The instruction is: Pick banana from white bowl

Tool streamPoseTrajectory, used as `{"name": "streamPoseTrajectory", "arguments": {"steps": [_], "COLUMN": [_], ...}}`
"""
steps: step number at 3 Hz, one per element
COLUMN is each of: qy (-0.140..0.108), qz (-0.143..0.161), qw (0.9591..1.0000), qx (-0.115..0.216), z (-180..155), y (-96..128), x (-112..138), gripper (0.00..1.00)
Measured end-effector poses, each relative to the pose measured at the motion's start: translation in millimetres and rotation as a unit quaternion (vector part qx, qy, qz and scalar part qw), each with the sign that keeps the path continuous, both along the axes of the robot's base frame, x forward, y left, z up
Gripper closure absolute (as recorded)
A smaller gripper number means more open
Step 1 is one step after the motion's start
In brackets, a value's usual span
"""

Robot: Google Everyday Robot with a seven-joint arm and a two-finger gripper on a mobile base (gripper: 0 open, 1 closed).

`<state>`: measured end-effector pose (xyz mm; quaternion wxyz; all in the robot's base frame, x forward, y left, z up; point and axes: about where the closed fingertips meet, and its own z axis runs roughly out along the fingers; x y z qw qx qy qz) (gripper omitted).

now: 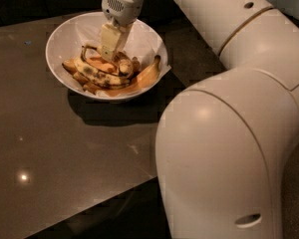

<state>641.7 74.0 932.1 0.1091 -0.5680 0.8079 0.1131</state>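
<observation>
The white bowl (65,34) stands at the back left of the dark table, lined with white paper and holding several bananas. My gripper (111,54) reaches straight down into the bowl's middle, its tip on the pile. Right by the tip lies a dull yellow banana mottled brown (123,64), partly hidden by the gripper. A slimmer black-spotted banana with a dark curved stem (92,69) lies to the left. A cleaner yellow-orange banana (147,73) rests against the right wall.
The dark glossy table (65,153) stretches forward and left of the bowl; its front edge runs diagonally at the lower left. My large white arm (224,148) fills the right side of the view and hides the table there.
</observation>
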Motion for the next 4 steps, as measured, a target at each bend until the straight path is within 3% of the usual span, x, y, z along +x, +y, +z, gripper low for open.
{"name": "streamPoseTrajectory", "arguments": {"steps": [2, 4], "qy": [0.012, 0.012], "qz": [0.006, 0.006], "qw": [0.9999, 0.9999], "qx": [0.000, 0.000], "z": [-14.3, -14.3], "y": [4.1, 4.2], "x": [2.5, 2.5], "gripper": [0.53, 0.95]}}
